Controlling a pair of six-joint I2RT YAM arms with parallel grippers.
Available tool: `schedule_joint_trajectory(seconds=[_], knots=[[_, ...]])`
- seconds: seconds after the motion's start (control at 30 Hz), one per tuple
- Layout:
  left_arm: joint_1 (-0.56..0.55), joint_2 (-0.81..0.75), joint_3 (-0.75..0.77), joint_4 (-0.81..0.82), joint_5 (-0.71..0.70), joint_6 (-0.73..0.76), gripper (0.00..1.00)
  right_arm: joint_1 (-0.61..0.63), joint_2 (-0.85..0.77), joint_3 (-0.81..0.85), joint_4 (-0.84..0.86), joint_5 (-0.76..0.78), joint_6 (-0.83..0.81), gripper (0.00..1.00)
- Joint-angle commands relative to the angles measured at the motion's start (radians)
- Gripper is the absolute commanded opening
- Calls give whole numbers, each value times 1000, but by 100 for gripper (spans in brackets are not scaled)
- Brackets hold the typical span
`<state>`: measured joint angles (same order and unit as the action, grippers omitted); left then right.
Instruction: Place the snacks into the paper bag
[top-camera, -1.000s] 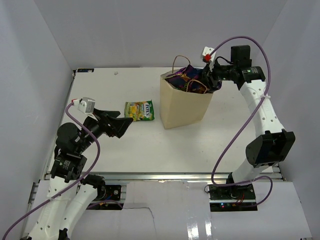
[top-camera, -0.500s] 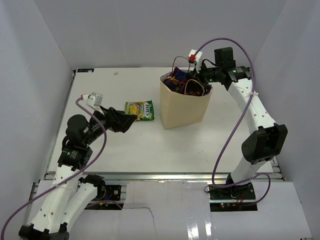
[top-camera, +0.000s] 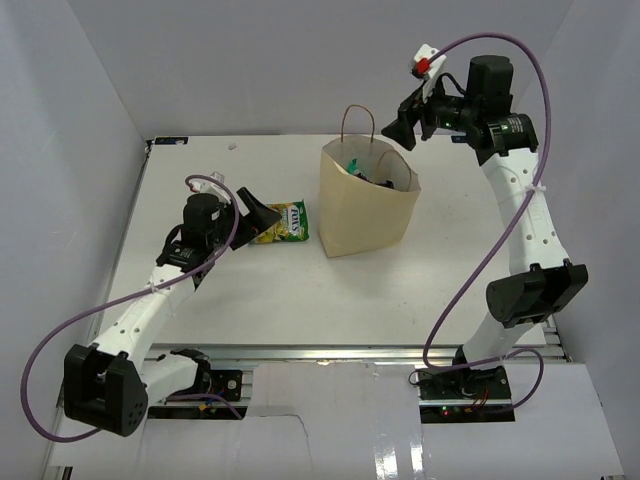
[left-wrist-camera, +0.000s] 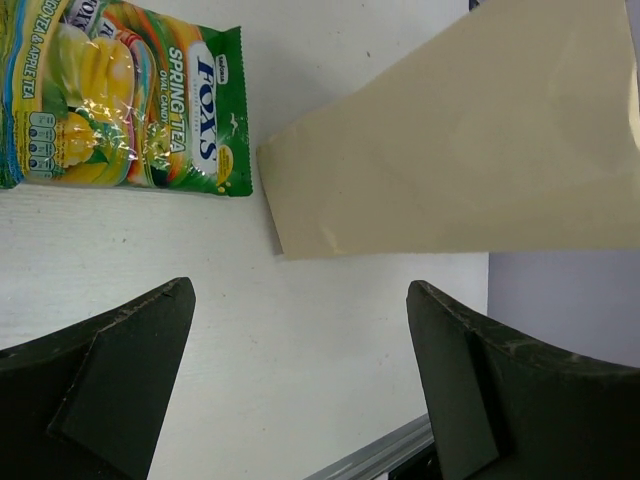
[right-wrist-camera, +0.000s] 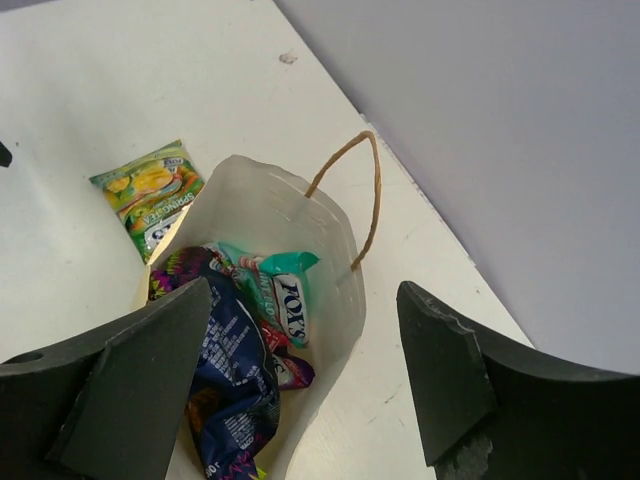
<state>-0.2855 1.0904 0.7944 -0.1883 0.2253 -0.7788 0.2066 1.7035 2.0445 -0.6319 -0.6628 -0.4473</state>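
Observation:
The tan paper bag stands upright mid-table. Inside it lie a teal packet, a dark blue bag and a purple bag. My right gripper hovers above the bag's back right rim, open and holding nothing. A green-yellow pack lies flat on the table just left of the bag. My left gripper is over the pack's near left edge, open and holding nothing. In the left wrist view the pack and the bag's side lie ahead of the open gripper.
White walls enclose the table on three sides. One twisted handle stands up from the bag's far rim. The table's metal front rail runs along the near edge.
My right gripper rose out of the bag and opened, leaving the dark blue and purple bags inside. My left arm reached forward to the green-yellow pack.

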Motion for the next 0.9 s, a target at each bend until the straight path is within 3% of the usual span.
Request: schedule_joint_trajectory(seconds=[0.0,0.13,0.27,0.47,0.57,0.7,0.87], knots=[[-4,46,69,24,-95,-118,98,-51,-62,-64,44,-41,50,80],[-4,142,123,-26,-167,-224,98,-113,-125,-154,100,-63,84,81],[-6,322,270,-263,-242,-371,98,-179,-195,-265,135,-72,116,81],[-9,589,556,-529,-359,-368,98,-298,-283,-486,186,-100,124,82],[-11,661,635,-644,-339,-419,98,-346,-326,-552,192,-110,113,82],[-20,697,599,-660,-291,-554,98,-391,-369,-656,193,-123,99,82],[-40,749,603,-611,-267,-594,96,-398,-384,-713,202,-138,98,82]])
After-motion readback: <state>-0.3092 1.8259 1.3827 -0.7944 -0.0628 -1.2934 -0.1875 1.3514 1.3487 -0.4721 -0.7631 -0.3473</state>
